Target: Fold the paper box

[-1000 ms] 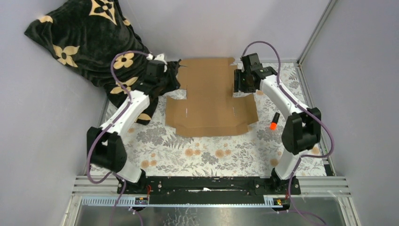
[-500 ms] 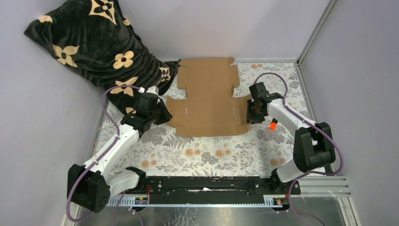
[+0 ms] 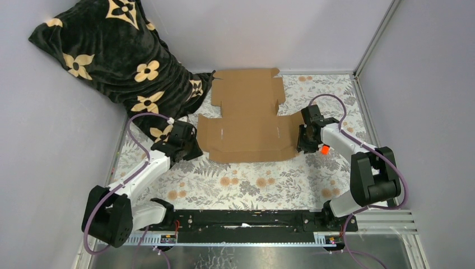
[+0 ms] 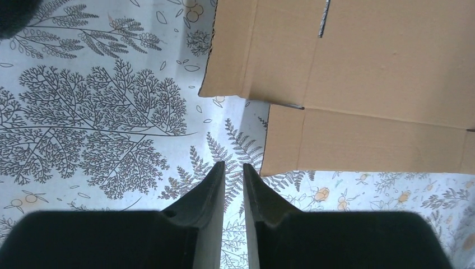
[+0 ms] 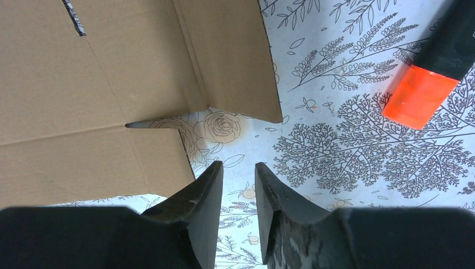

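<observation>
Paper box lies flat and unfolded, mid-table toward the far edge. Left gripper sits off its near-left corner, jaws a narrow slit, nothing in them. Right gripper mirrors it at the near-right corner, also empty. The risk: fingers this close could shove the sheet askew, and the right one could knock the orange marker nearby.

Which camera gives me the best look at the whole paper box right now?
Top external: the paper box lies flat with nearly its whole outline, flaps and slots in sight. The left wrist view shows only its near left corner, the right wrist view only its near right corner.
</observation>
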Controlling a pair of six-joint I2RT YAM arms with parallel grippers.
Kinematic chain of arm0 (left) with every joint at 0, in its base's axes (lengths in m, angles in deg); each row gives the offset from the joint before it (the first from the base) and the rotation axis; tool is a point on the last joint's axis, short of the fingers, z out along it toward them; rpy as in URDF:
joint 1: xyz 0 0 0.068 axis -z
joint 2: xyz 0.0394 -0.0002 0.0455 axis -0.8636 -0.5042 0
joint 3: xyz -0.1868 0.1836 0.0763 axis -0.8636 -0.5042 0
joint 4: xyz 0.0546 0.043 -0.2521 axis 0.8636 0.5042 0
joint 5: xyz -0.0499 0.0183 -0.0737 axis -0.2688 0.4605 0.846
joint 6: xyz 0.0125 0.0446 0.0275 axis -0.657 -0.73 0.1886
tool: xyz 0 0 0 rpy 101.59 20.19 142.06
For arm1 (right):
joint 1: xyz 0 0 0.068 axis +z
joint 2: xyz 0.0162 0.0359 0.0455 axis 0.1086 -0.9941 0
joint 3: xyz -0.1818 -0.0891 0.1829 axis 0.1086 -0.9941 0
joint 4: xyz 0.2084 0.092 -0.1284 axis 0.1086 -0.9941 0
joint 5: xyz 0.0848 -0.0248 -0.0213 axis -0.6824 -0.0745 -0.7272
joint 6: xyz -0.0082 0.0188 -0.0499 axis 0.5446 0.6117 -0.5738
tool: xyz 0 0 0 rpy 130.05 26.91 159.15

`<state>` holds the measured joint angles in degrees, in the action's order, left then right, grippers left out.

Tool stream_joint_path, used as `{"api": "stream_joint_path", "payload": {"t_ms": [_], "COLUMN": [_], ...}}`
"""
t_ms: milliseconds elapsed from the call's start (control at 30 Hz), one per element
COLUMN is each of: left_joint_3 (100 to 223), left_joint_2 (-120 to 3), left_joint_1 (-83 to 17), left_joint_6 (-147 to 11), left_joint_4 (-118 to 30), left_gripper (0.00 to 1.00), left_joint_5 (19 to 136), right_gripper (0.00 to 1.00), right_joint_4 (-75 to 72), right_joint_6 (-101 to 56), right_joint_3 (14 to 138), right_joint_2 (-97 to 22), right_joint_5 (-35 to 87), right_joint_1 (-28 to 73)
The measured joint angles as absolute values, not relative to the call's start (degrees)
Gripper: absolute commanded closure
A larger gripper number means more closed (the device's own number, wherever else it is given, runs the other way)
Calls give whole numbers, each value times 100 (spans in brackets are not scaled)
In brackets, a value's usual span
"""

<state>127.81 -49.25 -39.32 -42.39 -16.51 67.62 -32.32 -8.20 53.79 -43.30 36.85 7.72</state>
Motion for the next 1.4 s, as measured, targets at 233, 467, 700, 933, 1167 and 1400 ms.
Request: {"api": "stream_joint_path", "payload": {"t_ms": [233,467,700,933,1167,1400], "left_joint_3": [12775,12775,12777,12794,13050,13225], "left_joint_2": [-5419,-5793,-5996,-6079,-6154,-6298], "left_joint_1": [-3755,-3613,-3565,-3497,-3342,-3147], "left_joint_6": [-4145,-4053,-4003,-3974,-3959,-3924], "left_joint_4": [-1874,-2130,-2291,-2307,-2307,-2304], "left_gripper": [77,77,78,78,78,79], "left_joint_5": [6688,6670,6664,6646,6624,6539], "right_gripper": [64,64,64,64,64,64], "right_joint_4": [-3088,-3018,-2985,-2977,-2979,-2981], "right_joint_6": [-823,-823,-829,-844,-858,-879], "right_joint_3": [5283,5270,5270,5272,5272,5274], "right_joint_2": [-4335,-4354,-4387,-4400,-4400,-4400], "right_joint_5": [3678,3663,3527,3427,3294,3208], "right_joint_1": [768,768,768,768,768,768]}}
